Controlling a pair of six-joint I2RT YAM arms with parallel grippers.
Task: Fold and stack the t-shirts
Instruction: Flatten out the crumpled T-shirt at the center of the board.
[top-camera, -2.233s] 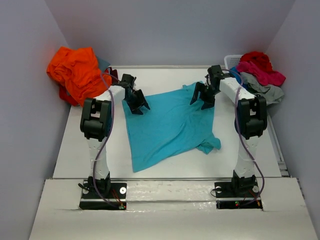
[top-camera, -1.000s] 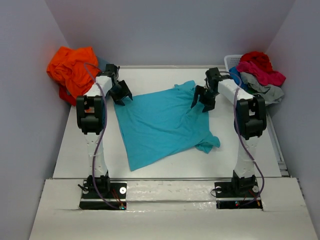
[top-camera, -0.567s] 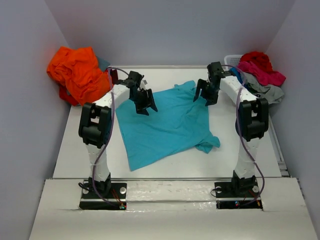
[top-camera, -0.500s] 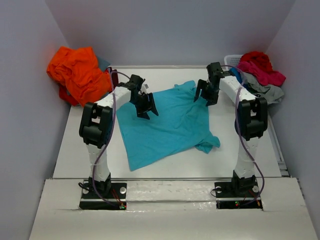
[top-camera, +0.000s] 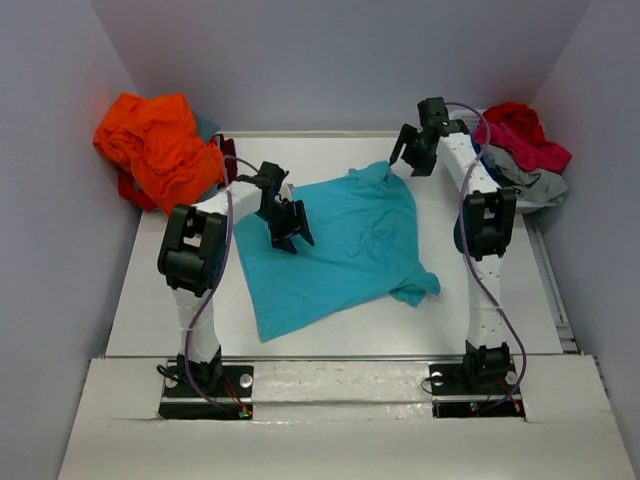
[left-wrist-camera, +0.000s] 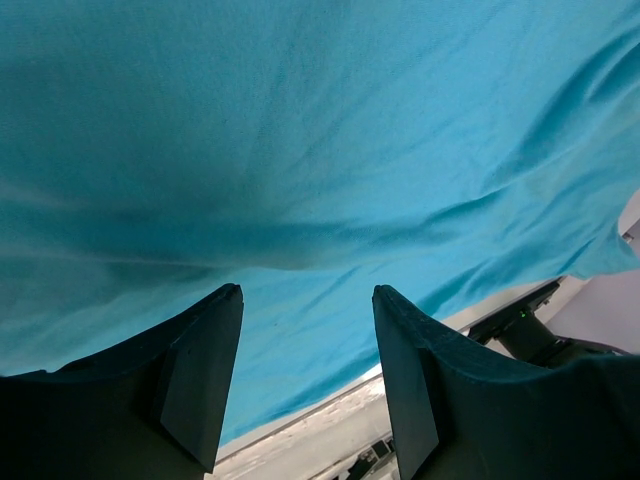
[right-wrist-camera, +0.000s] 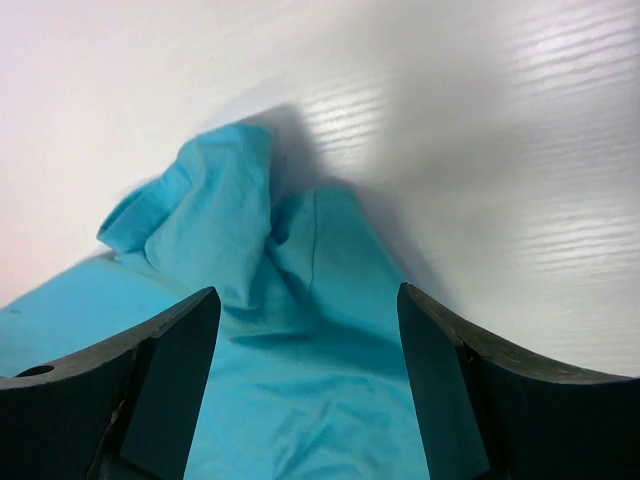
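Top view: turquoise shirt (top-camera: 340, 250) under both tools.
Left tool (top-camera: 289, 236) wide over its middle; right tool (top-camera: 413, 160) wide above a bunched corner I can't read.

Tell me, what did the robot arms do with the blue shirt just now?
The left gripper tugged the turquoise t-shirt out to the left, spreading it wider, then let go and swung back over the cloth. The right gripper left the shirt too and moved past its far corner. Both are open now. The orange pile and the red-and-grey heap on the right stayed put.
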